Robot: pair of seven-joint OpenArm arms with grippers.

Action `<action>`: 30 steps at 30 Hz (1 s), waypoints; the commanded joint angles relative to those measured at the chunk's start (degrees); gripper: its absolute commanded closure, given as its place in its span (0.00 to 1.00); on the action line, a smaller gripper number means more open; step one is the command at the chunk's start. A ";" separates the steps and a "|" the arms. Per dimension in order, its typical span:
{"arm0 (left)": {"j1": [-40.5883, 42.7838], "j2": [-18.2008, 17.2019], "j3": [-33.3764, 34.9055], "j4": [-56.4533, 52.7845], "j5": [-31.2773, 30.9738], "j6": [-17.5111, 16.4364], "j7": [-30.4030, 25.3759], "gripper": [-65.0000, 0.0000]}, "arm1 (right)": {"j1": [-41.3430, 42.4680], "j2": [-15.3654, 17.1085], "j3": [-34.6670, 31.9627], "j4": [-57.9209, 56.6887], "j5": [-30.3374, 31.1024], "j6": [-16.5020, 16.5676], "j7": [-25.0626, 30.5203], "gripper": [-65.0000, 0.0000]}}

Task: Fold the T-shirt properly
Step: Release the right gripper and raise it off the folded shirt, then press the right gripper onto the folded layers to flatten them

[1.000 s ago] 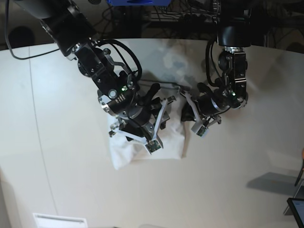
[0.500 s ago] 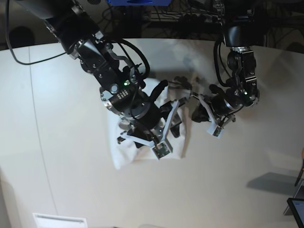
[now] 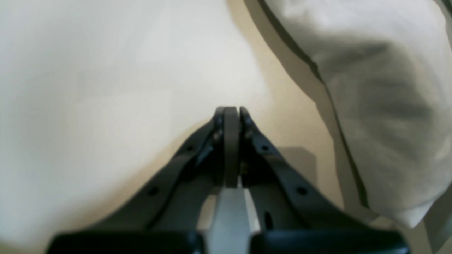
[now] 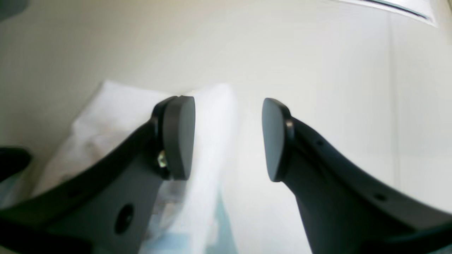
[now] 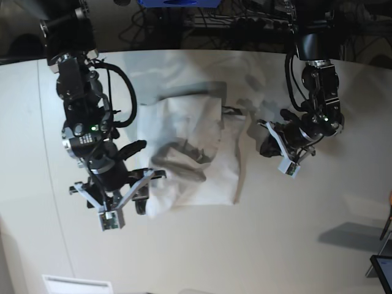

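The white T-shirt (image 5: pixel 196 156) lies folded into a rough rectangle at the middle of the table (image 5: pixel 306 233). My right gripper (image 5: pixel 143 176) hovers at the shirt's lower-left edge. In the right wrist view that right gripper (image 4: pixel 229 137) is open and holds nothing, with the T-shirt (image 4: pixel 106 109) behind its left finger. My left gripper (image 5: pixel 266 148) sits just right of the shirt, apart from it. The left wrist view shows the left gripper (image 3: pixel 231 112) shut on nothing above bare table, with a wrinkled edge of the T-shirt (image 3: pixel 381 106) at its right.
Dark cables and stands (image 5: pixel 245 24) line the table's far edge. A white label (image 5: pixel 76 283) lies at the front left. A dark object (image 5: pixel 383 269) pokes in at the front right corner.
My right arm has swung left off the top of the shirt to its lower-left edge, uncovering the fabric. The left arm has drifted slightly right. Neither gripper changed state.
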 commanded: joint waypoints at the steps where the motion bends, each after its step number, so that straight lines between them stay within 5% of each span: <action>1: 0.22 -0.53 -0.01 -0.02 2.84 0.58 3.28 1.00 | 0.24 0.49 1.47 0.76 -0.05 0.01 1.41 0.55; 5: -0.13 -0.26 -0.01 -0.02 2.84 0.58 3.28 1.00 | -3.36 0.75 3.58 -1.35 0.04 0.27 1.41 0.59; 10: -0.22 -0.18 0.34 -0.02 2.84 0.58 3.10 1.00 | -7.32 0.40 3.50 -4.96 0.21 0.36 2.02 1.00; 30: 0.22 0.00 0.25 0.06 2.84 0.58 2.93 1.00 | -1.87 -2.50 -10.75 -15.95 0.30 2.21 4.57 0.98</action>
